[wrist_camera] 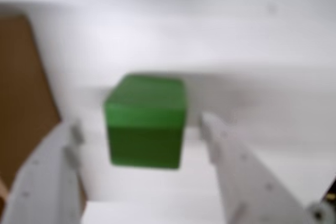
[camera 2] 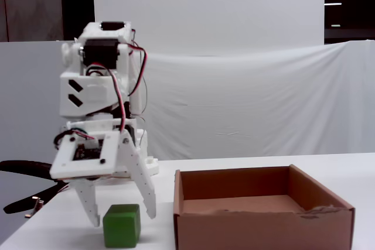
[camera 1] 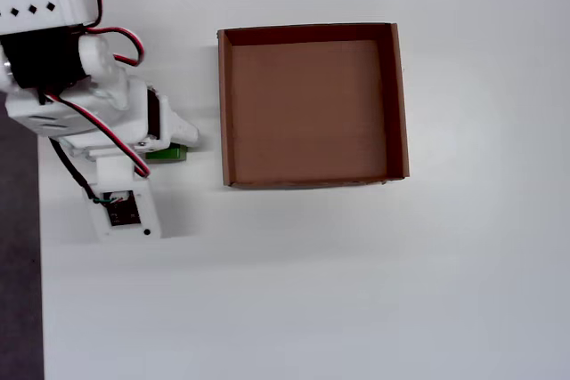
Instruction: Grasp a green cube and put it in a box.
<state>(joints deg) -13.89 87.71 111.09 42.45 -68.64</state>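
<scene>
The green cube (wrist_camera: 144, 121) rests on the white table between my gripper's (wrist_camera: 142, 127) two white fingers, with a gap showing on each side. The fixed view shows the gripper (camera 2: 122, 219) open and straddling the cube (camera 2: 122, 225), its tips close to the table. From overhead only a green sliver of the cube (camera 1: 167, 154) shows under the arm. The brown cardboard box (camera 1: 312, 104) lies empty just right of the cube. It stands to the cube's right in the fixed view (camera 2: 263, 226), and its brown edge (wrist_camera: 21, 93) shows at the wrist view's left.
The arm's white base and wires (camera 1: 53, 51) fill the upper left of the overhead view. The table's left edge (camera 1: 37, 291) runs close beside the arm. A black tool (camera 2: 23, 171) lies at the far left in the fixed view.
</scene>
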